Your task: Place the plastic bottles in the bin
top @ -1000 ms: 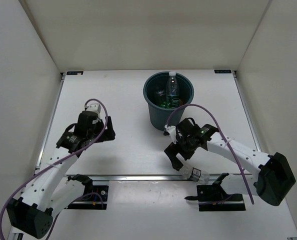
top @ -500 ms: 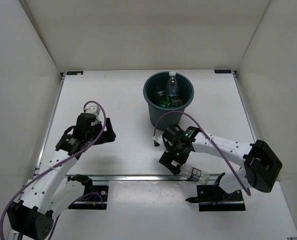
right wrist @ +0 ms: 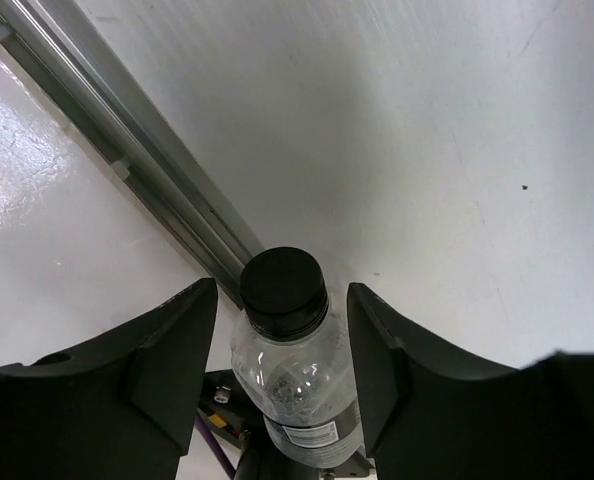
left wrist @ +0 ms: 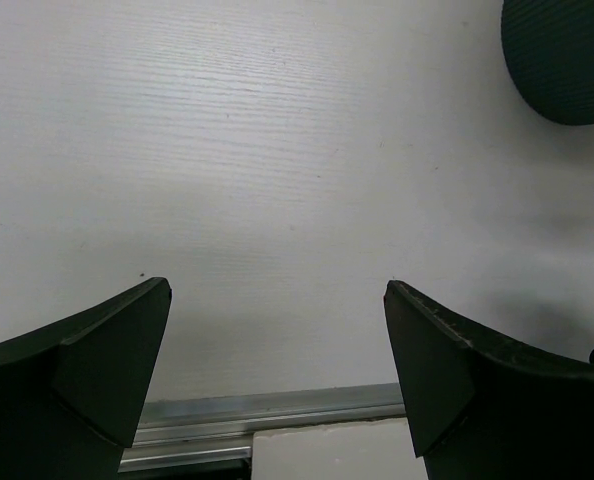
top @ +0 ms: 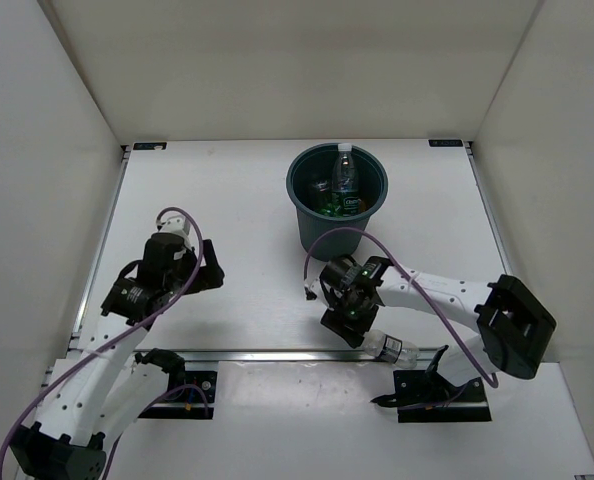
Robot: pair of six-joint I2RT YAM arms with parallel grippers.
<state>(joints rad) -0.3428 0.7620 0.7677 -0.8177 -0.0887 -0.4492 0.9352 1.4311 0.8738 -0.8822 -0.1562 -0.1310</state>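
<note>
A clear plastic bottle (right wrist: 292,370) with a black cap (right wrist: 283,292) lies at the table's near edge, half over the metal rail (right wrist: 147,180); in the top view the bottle (top: 395,350) pokes out below the right arm. My right gripper (right wrist: 282,290) has its jaws close against the bottle's sides, cap pointing past the fingertips. The dark teal bin (top: 297,195) stands at the back centre with a green bottle and a clear labelled bottle (top: 345,190) inside. My left gripper (left wrist: 277,290) hangs open over bare table, holding nothing.
The metal rail (top: 257,353) runs along the table's near edge, with both arm bases just below it. White walls close in the left, right and back sides. The bin's side (left wrist: 562,60) shows at the top right of the left wrist view.
My right gripper turned and came down over the bottle at the near edge, and its jaws closed in from wide open. The left arm drifted slightly left and nearer.
</note>
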